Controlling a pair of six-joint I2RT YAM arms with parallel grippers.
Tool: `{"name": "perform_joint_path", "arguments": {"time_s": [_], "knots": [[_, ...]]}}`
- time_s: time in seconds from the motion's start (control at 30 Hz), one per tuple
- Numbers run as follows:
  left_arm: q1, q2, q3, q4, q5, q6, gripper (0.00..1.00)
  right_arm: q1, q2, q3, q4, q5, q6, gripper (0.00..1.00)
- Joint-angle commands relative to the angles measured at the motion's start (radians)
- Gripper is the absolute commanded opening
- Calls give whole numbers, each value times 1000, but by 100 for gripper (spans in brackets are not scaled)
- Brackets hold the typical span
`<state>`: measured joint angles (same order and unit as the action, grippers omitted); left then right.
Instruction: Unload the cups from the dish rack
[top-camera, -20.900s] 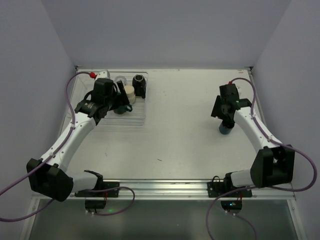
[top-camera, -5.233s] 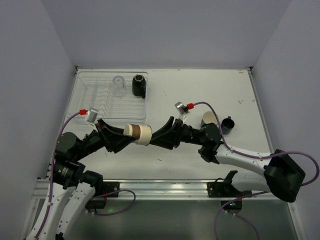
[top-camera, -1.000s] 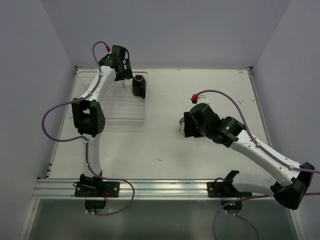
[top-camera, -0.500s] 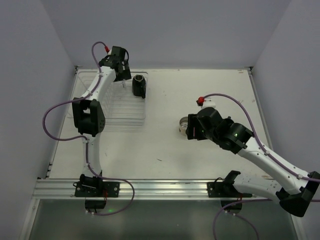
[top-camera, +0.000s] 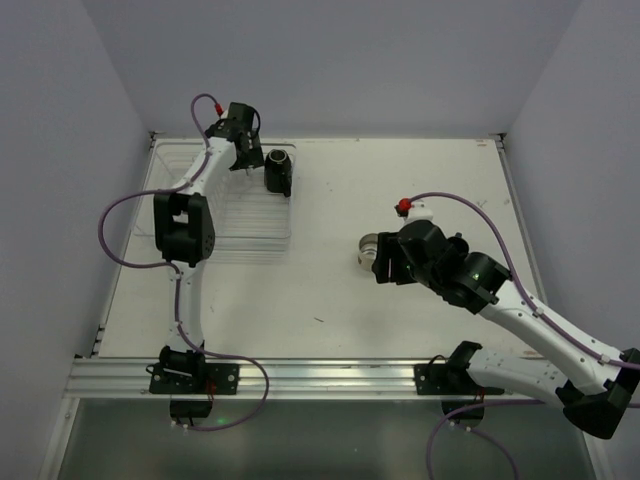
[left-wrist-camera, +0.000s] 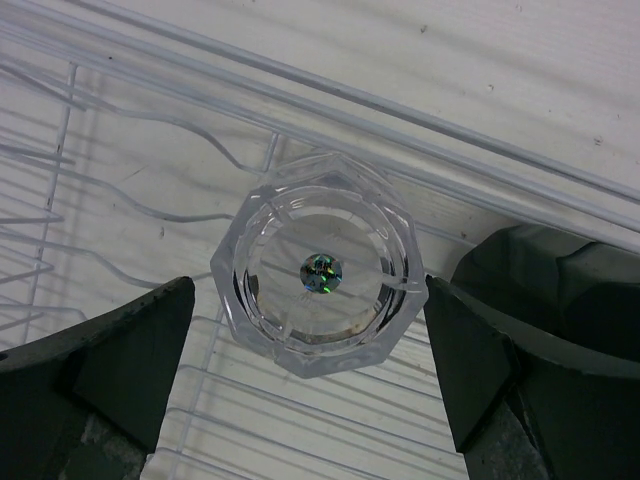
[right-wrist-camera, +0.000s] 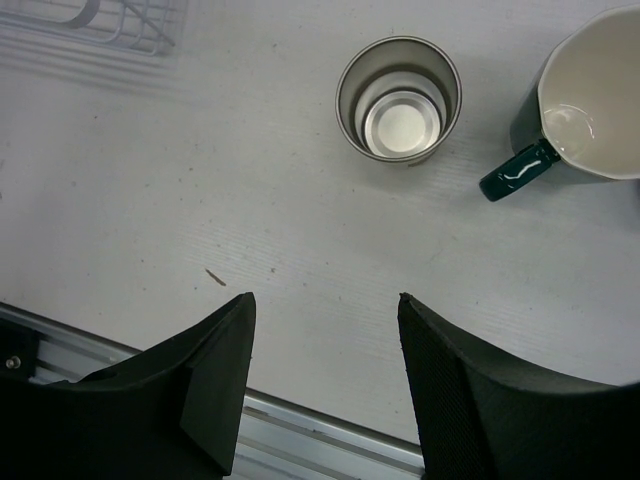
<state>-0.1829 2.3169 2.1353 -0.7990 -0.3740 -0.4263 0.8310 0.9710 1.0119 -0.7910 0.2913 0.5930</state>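
The left jaws are spread wide open, and the clear cup (left-wrist-camera: 318, 275) is caught squarely between them, seen end-on from above. Nothing is gripped. A sliver of gap is seen at one finger (left-wrist-camera: 110, 370); the other finger's tip is lined up with the cup's edge, and contact there cannot be told. The cup is stood in the rack (left-wrist-camera: 60, 200), among the clear ribs and close to its far rail. The black mug (left-wrist-camera: 560, 290) is found just beside it, also in the rack, partly hidden behind a finger.

The right jaws are parted as well, and only bare counter (right-wrist-camera: 300, 230) is seen between them, so nothing is held here either. Beyond them the pale cup (right-wrist-camera: 400, 100) is stood upright, mouth up, out on the counter. The teal mug (right-wrist-camera: 590, 100) is set near it but apart from it, cream inside, its handle angled out on the cup's side. A corner of the rack is just caught at the edge of the right wrist view, well apart from both.

From above, the left arm (top-camera: 185, 225) is stretched to the rack at the counter's far left, and the right arm (top-camera: 520, 310) is reached in toward the middle.
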Motion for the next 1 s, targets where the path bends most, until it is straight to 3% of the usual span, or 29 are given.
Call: {"name": "perform_joint_path", "arguments": {"time_s": [0.0,0.33,0.4,0.47,0.5,0.6,0.97], "knots": [[16,1,17,87,-23,-3,100,3,-18,-4,27,-7,5,62],[28,52,46,86,1,-5,100,3,-23,-1,33,-26,1,62],[30,58,55,87,18,-3,95,3,-25,-6,36,-27,4,62],[31,62,63,80,26,-5,78,3,-28,-13,42,-30,2,62],[31,56,60,80,26,-8,46,5,-28,-16,50,-30,4,62],[31,36,49,90,38,-9,0,5,-18,-21,61,-43,7,62],[31,-249,-144,96,50,-65,0,8,66,-1,108,-69,13,62]]}}
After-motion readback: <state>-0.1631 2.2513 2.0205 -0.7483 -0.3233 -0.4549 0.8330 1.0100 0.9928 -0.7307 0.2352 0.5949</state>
